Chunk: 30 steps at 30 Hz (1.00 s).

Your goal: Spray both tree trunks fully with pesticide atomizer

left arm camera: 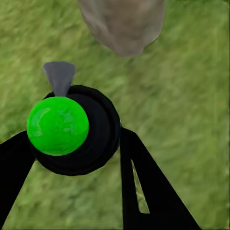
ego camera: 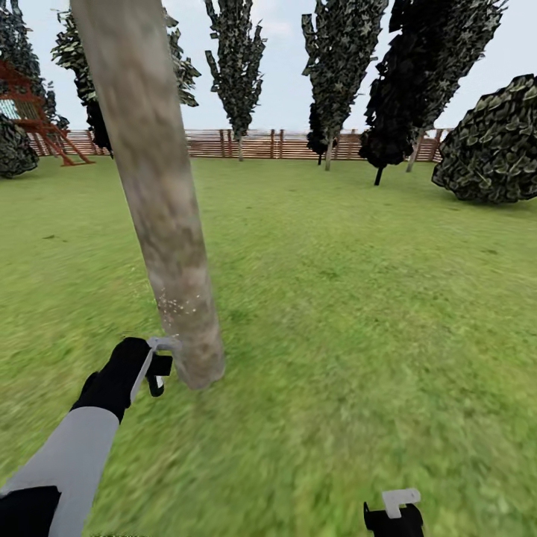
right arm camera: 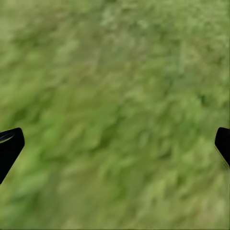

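A thick, mottled grey-brown tree trunk [ego camera: 160,201] rises tilted from the grass in the left half of the head view, with a patch of pale specks [ego camera: 179,304] low on it. My left gripper [ego camera: 149,365] is shut on the pesticide atomizer [ego camera: 159,367], just beside the trunk's base. In the left wrist view the atomizer [left arm camera: 57,125] is a black round body with a bright green cap and a grey nozzle [left arm camera: 59,76] pointing toward the trunk's foot [left arm camera: 122,24]. My right gripper [ego camera: 393,514] hangs low over the lawn, open, with only grass between its fingertips [right arm camera: 9,146].
Green lawn runs back to a brown slat fence [ego camera: 246,144]. Dark column-shaped trees [ego camera: 237,60] stand along it, a rounded dark bush [ego camera: 492,142] sits at far right, and a red play structure [ego camera: 37,112] at far left.
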### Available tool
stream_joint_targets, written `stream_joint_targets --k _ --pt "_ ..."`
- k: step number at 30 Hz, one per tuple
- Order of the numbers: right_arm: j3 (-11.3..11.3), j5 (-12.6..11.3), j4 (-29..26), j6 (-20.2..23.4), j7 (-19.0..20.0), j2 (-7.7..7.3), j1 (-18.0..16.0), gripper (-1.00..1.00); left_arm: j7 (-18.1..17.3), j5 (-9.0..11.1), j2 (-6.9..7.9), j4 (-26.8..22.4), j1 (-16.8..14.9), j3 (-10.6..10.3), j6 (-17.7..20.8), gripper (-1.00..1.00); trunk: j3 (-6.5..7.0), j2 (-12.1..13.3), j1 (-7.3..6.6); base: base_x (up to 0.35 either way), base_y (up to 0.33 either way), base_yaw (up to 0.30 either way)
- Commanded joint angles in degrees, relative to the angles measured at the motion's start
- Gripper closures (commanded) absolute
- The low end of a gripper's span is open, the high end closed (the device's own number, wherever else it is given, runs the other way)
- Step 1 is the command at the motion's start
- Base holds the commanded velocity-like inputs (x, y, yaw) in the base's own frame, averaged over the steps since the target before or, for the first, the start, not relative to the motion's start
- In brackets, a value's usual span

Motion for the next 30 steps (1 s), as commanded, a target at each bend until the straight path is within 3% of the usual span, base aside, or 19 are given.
stream_joint_targets --k 1,14,27,30 --pt "0.5 -0.4 0.0 -0.1 -0.2 -0.02 0.0 -1.00 -0.4 -1.7 -0.38 -0.1 0.0 0.1 0.2 1.00 -0.05 0.0 0.00 0.129 -0.263 0.277" --pt "0.5 -0.4 0.0 -0.1 -0.2 -0.02 0.0 -1.00 -0.4 -1.7 -0.49 -0.1 0.0 0.2 0.2 1.00 -0.05 0.0 0.00 0.132 -0.263 0.267" --pt "0.4 -0.4 0.1 -0.1 -0.2 -0.33 0.0 -1.00 -0.4 -1.7 -0.50 -0.1 0.1 0.2 0.2 1.00 -0.05 0.0 0.00 0.084 -0.266 0.021" --pt "0.4 -0.4 0.0 -0.1 -0.2 -0.28 0.0 -1.00 -0.4 -1.7 0.08 -0.1 1.9 0.5 0.2 1.00 -0.05 0.0 0.00 0.002 -0.274 0.000"
